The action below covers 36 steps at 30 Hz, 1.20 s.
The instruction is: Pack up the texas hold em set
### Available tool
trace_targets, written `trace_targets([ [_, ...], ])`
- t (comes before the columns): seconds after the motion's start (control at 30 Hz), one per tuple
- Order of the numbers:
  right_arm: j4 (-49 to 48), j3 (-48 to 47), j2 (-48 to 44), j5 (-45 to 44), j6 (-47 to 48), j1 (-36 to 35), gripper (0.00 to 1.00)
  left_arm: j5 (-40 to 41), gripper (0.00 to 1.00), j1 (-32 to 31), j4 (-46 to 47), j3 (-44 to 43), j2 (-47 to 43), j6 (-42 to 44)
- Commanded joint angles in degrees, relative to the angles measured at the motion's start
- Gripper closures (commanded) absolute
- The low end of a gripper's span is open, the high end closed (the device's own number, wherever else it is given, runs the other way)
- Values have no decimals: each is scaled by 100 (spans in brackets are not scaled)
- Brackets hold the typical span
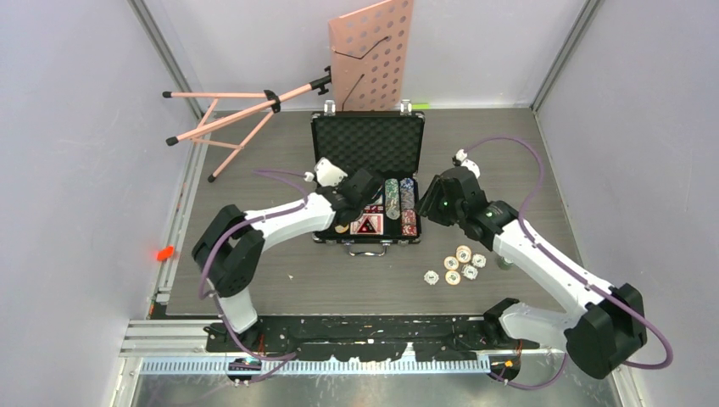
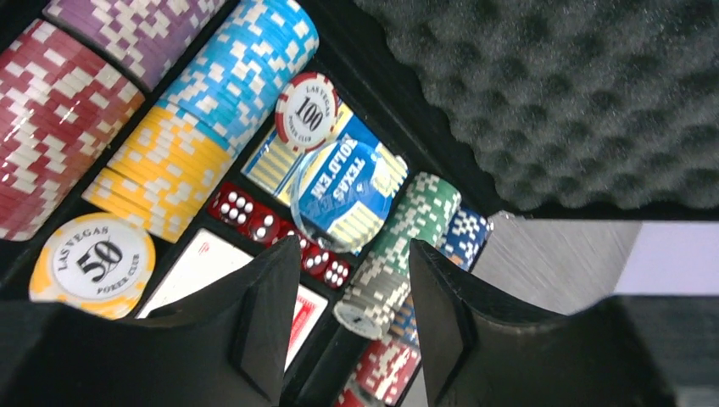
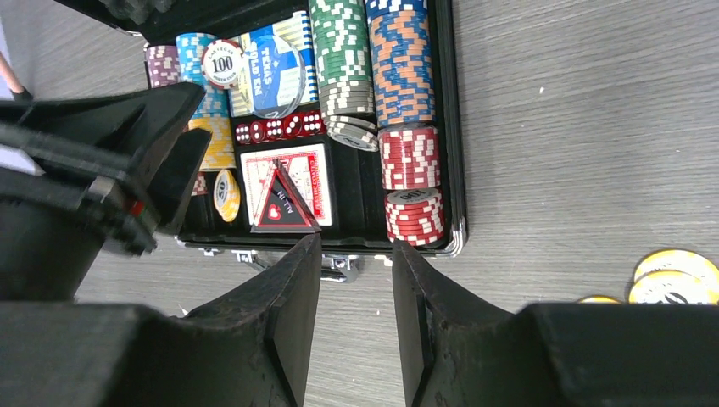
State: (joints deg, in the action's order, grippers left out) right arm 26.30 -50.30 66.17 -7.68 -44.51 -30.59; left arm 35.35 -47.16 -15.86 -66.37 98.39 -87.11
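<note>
The black briefcase [image 1: 367, 140] lies open mid-table, foam lid [image 2: 576, 102] propped up at the back. Its tray holds rows of multicoloured chips [image 2: 212, 102], red dice [image 2: 254, 220], a blue card deck [image 2: 348, 191] and a red deck [image 3: 322, 182]. My left gripper [image 1: 360, 191] hangs open and empty over the tray [image 2: 354, 254], above the green and grey chip row [image 2: 407, 237]. My right gripper [image 1: 432, 199] is open and empty [image 3: 354, 246] over the table just beside the case's right edge. Several loose chips [image 1: 458, 264] lie on the table right of the case.
A pink music stand [image 1: 373, 51] leans behind the case, its tripod legs [image 1: 229, 114] lying to the back left. A small greyish object [image 1: 505, 263] sits right of the loose chips. White walls enclose the table. The left gripper's body [image 3: 169, 153] shows in the right wrist view.
</note>
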Motion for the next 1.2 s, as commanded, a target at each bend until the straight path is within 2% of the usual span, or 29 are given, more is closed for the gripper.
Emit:
trace_targets([
  [0.0,-293,232,-596,-29,-44,101,59,816,48,-50,-1412,-948,585,-857],
  [0.1,-301,392,-861,-22,-49,172,60,905,47,-61,-2002,-1300,889,-1280],
  [0.43,-110,585,-1410,118,71,355,60,1302,49,-48,-2317,-1521,1322,-1834],
  [0.83,-111,697,-1475,346,77,463,61,1549,57,69,-1931,-1613,1621,-1737],
  [1.17,-117,678,-1422,417,113,516,61,1651,65,213,-1294,-1638,1715,-1194],
])
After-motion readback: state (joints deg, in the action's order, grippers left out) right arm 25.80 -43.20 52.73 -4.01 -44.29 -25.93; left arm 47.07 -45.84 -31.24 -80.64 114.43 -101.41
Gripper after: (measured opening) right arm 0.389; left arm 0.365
